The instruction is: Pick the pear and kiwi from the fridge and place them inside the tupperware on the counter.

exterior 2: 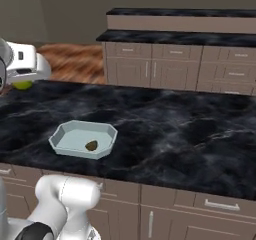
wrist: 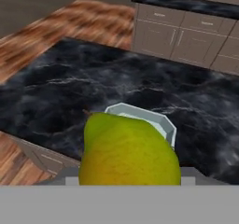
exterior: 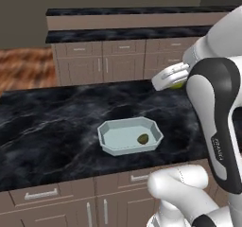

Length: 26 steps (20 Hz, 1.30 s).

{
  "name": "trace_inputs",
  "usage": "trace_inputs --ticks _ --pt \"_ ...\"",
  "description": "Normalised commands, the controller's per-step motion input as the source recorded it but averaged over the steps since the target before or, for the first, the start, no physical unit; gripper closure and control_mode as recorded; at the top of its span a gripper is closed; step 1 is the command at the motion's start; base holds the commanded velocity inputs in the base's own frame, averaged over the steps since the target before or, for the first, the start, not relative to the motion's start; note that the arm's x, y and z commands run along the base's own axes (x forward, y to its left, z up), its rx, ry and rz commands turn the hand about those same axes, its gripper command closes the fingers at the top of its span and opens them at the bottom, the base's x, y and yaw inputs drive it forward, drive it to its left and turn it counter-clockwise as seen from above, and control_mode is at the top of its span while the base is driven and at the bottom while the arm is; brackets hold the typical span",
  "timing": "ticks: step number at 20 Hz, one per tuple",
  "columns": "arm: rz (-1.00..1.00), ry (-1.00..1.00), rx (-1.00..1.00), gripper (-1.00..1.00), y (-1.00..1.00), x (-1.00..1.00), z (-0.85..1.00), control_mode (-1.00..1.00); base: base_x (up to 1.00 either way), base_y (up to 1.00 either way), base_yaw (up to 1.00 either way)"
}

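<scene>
the kiwi [exterior: 143, 138] already lies in the tupperware [exterior: 108, 130] near the bench [exterior: 56, 122] front edge. the gripper [exterior: 176, 81] pinches the pear [wrist: 128, 153] above the bench; next, carry it over the tupperware and release.

A wood-plank floor [exterior: 26, 67] lies beyond, before a far run of beige cabinets [exterior 2: 175, 69], perhaps black-topped.

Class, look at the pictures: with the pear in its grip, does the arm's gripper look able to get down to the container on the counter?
Probably yes. The gripper holds the pear above the counter; the container is open-topped, with only the kiwi inside.
</scene>
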Motion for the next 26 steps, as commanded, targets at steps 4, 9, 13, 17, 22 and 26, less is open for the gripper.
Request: trace_inputs --ticks 4,9,13,17,22,26 --pt "0.00 0.15 0.00 1.00 0.01 0.13 -0.08 -1.00 0.26 0.25 0.00" --pt "0.10 0.52 0.00 1.00 -0.05 0.42 -0.60 -1.00 0.00 0.00 0.00" --pt "0.39 0.44 0.00 1.00 -0.13 0.21 -0.93 -1.00 0.00 0.00 0.00" --pt "0.40 0.09 0.00 1.00 -0.01 0.20 -0.77 -1.00 0.00 0.00 0.00" --pt "0.22 0.00 0.00 1.00 0.00 0.39 -0.70 -1.00 0.00 0.00 0.00" --pt "0.04 0.02 0.00 1.00 -0.01 0.66 -0.65 -1.00 0.00 0.00 0.00"
